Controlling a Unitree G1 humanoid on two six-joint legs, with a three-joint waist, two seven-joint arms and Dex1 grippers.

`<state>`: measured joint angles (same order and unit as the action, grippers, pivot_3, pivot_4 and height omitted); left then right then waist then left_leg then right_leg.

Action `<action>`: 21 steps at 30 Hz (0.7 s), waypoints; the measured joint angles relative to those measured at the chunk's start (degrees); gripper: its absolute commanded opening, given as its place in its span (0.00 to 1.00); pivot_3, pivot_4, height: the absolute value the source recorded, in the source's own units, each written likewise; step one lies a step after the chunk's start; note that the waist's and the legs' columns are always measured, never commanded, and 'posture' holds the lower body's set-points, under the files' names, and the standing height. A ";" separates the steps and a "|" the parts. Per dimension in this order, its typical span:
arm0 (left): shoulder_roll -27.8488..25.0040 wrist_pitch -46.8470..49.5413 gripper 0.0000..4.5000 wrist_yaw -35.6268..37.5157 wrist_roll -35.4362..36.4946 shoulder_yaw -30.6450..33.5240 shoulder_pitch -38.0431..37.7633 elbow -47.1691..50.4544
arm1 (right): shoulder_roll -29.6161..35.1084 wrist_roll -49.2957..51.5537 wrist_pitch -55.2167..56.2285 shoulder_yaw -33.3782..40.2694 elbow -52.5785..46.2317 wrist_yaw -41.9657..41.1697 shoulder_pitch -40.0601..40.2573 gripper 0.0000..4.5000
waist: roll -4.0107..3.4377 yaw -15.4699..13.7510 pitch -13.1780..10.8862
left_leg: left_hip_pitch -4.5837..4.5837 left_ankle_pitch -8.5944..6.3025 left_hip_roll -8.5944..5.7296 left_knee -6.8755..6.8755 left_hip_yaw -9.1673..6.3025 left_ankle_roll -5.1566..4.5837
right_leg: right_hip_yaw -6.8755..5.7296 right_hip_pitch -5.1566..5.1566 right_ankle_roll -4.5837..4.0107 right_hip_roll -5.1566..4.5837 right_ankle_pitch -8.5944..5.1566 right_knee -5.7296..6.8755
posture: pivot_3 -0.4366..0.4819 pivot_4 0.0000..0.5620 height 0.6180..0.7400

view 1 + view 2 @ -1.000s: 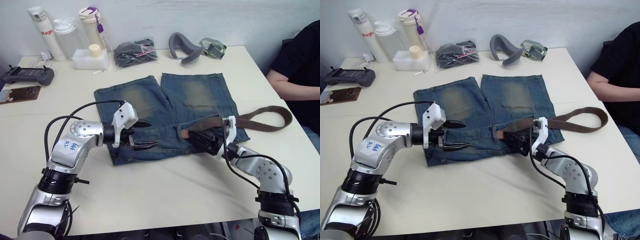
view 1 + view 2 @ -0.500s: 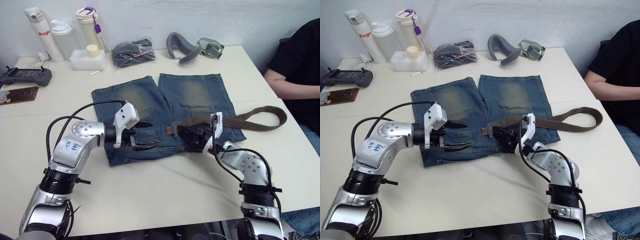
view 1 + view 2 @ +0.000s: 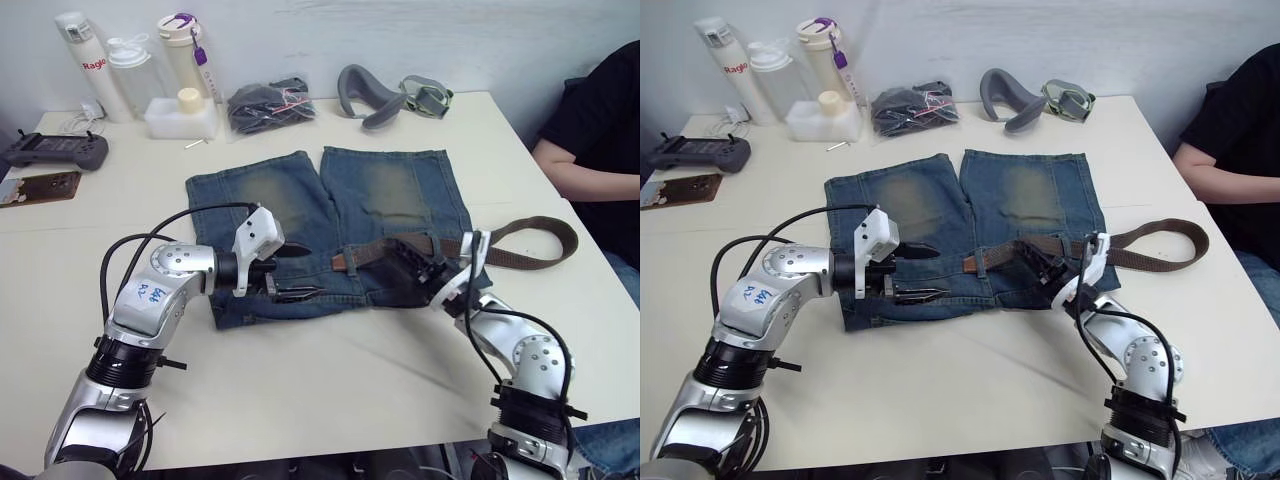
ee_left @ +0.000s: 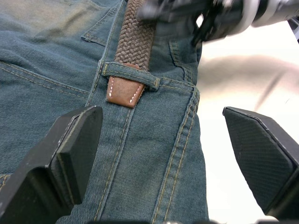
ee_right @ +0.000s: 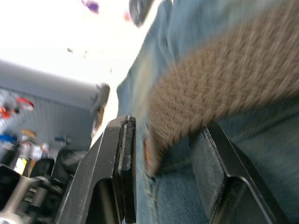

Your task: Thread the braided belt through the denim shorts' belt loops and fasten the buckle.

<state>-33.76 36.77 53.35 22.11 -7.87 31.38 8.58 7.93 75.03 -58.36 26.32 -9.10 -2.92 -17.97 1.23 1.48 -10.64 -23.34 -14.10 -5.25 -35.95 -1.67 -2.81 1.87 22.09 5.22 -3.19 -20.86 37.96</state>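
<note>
Right gripper (image 3: 425, 268) is part open at the braided belt (image 3: 520, 243), having fed its tip (image 4: 124, 91) through a belt loop (image 4: 131, 74).
Next: my open left gripper (image 3: 290, 280), at the shorts' (image 3: 380, 190) nine o'clock, takes the tip.

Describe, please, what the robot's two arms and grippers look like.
Both arms are silver metal with black ribbed joints and looping black cables. Each wrist carries a white housing. The left gripper and right gripper each have two black fingers. The left arm bears a blue handwritten label.

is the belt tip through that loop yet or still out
Through. In the left wrist view the belt passes under the loop and its tan tip pokes out the other side, flat on the shorts.
</note>
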 measured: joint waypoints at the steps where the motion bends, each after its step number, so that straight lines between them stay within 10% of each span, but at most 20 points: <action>1: 0.07 -0.04 1.00 0.02 -0.02 -0.05 0.10 -0.13 | 0.16 1.17 0.11 0.21 -0.50 0.69 0.43 0.43 | 0.00 0.06 0.00 | 0.00 0.00 0.02 0.01 0.00 0.00 | 0.00 0.01 0.00 0.01 0.00 0.00 | 0.48 0.27 1.00; 7: 0.38 -0.65 1.00 0.47 -0.38 -0.61 1.19 -0.41 | 0.10 3.60 2.23 -0.53 -0.83 3.74 1.43 0.01 | 0.00 0.14 0.00 | 0.00 0.00 0.02 0.02 0.01 0.00 | 0.01 0.04 0.00 0.01 0.00 0.02 | 0.48 0.27 1.00; 21: -0.91 -0.51 1.00 0.01 -0.59 -0.52 0.50 -0.06 | -2.89 2.66 4.45 -10.12 1.60 4.53 0.35 0.08 | 0.00 0.17 0.00 | -0.01 0.01 0.02 0.03 0.01 0.00 | 0.01 0.07 0.00 0.01 0.00 0.03 | 0.48 0.27 1.00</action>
<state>-34.67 36.26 53.36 21.52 -8.39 31.88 8.52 5.05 77.69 -53.91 16.19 -7.50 1.61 -17.62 1.23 1.65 -10.64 -23.34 -14.09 -5.23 -35.92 -1.66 -2.81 1.87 22.16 5.22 -3.18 -20.86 38.00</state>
